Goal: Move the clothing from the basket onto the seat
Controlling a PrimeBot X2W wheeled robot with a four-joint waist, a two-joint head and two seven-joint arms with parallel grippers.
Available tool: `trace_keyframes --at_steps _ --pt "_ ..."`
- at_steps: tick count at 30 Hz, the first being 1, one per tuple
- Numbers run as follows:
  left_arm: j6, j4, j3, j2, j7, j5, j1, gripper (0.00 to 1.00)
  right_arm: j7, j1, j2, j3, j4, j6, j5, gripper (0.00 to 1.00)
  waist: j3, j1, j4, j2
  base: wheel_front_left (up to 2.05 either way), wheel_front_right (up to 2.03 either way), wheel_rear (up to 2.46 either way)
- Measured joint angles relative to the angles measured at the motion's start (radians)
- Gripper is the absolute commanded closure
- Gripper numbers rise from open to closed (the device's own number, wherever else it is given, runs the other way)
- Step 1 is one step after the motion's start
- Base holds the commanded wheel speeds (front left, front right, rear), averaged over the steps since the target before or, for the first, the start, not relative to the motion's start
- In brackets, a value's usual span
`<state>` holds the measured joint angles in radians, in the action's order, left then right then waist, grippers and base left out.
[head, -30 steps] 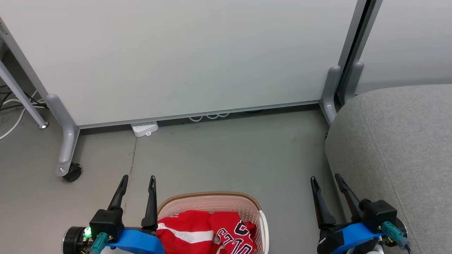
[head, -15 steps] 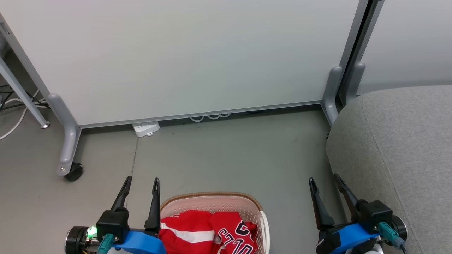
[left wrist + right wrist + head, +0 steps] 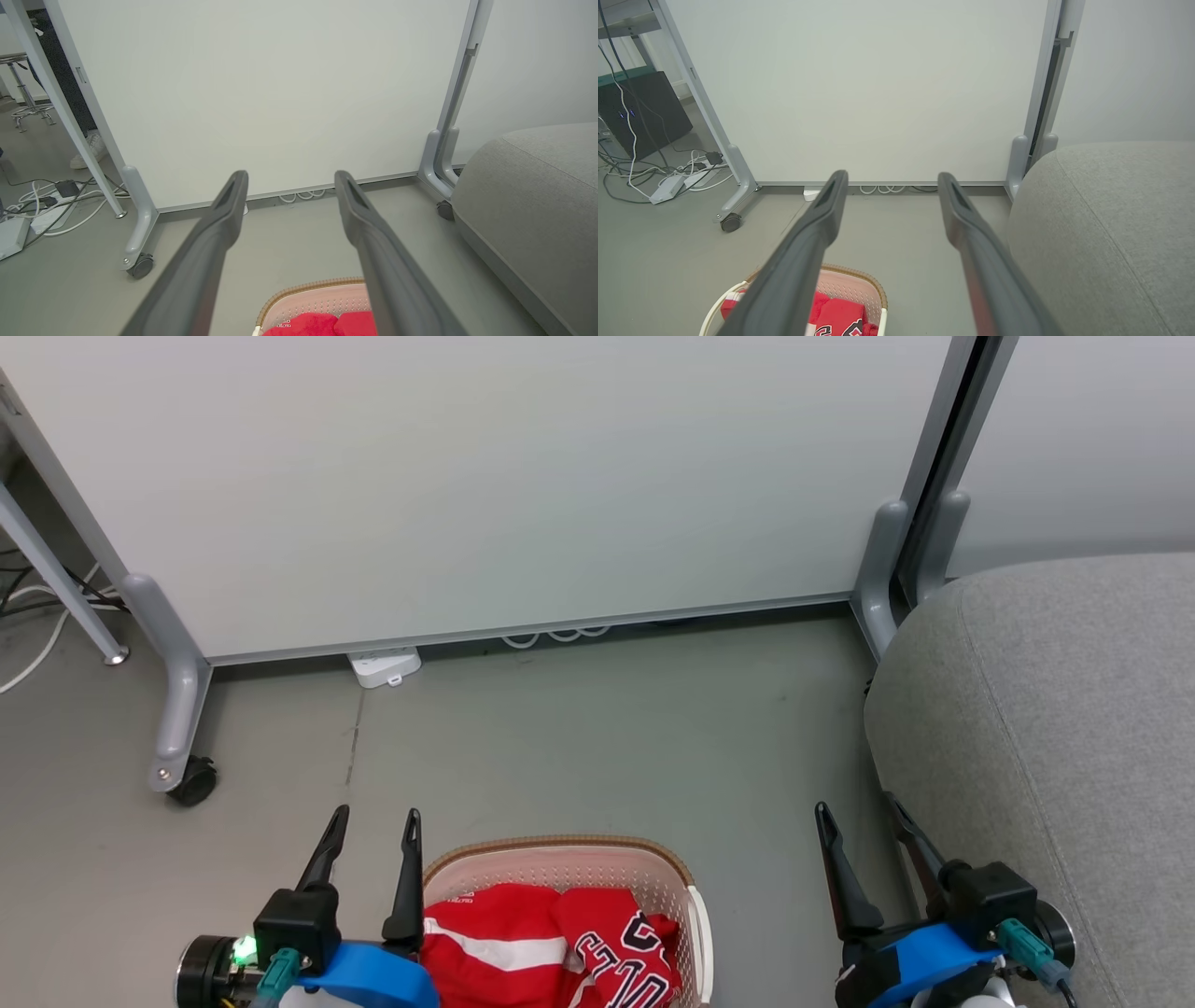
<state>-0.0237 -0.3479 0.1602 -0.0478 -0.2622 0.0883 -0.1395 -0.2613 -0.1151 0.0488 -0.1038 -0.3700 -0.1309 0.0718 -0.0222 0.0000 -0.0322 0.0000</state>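
The cream basket (image 3: 560,863) with a brown rim stands on the floor at the bottom middle of the head view. Inside it lie two red garments: one with a white stripe (image 3: 490,943) on the left, and a jersey with black white-edged lettering (image 3: 630,957) on the right. My left gripper (image 3: 373,817) stands open just left of the basket, above the floor. My right gripper (image 3: 854,807) stands open between the basket and the large light-grey seat (image 3: 1055,737) at the right. Both hold nothing. The wrist views show the basket (image 3: 317,298) (image 3: 850,284) below the fingers.
A white partition panel (image 3: 485,485) on grey feet with a castor (image 3: 191,779) stands straight ahead. A white power strip (image 3: 383,665) and cable loops lie under its lower edge. More cables and boxes (image 3: 668,184) lie on the floor at the left. A person's shoe (image 3: 91,149) shows behind the panel.
The head view has shifted slightly, so the whole scene sits a little differently. Both grippers stay open in about the same places beside the basket.
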Motion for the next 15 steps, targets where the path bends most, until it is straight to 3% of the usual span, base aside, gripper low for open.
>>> trace_keyframes --at_steps 15 --pt "0.071 -0.247 0.081 0.000 0.000 0.062 -0.194 0.00 0.000 -0.093 0.000 0.001 0.027 0.000 -0.001 0.00 -0.139 0.0001 0.055 0.0000 0.00 0.00 0.00"
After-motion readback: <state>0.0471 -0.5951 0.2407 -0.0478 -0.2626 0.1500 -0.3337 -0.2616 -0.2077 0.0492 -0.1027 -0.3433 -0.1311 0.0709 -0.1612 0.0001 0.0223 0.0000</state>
